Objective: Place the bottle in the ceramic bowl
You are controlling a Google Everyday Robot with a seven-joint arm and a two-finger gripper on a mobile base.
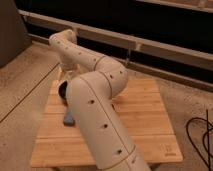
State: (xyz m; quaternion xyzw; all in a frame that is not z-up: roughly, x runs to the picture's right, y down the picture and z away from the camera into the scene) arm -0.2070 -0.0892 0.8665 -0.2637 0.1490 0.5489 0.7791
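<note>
My arm hides the gripper [66, 80] above the ceramic bowl [62, 90] at the table [150, 125] edge; its state I cannot tell. It is moving up.

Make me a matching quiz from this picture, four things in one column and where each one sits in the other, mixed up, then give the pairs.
Things:
1. wooden slatted table
2. dark round ceramic bowl
3. small blue-grey flat object
4. black cable

Places:
A. on the floor, far right
B. at the table's left edge, mostly behind the arm
C. beneath the white arm, centre
D. on the table, nearer the camera than the bowl

Pairs: 1-C, 2-B, 3-D, 4-A

The gripper is hidden behind the white arm, near the bowl.
</note>
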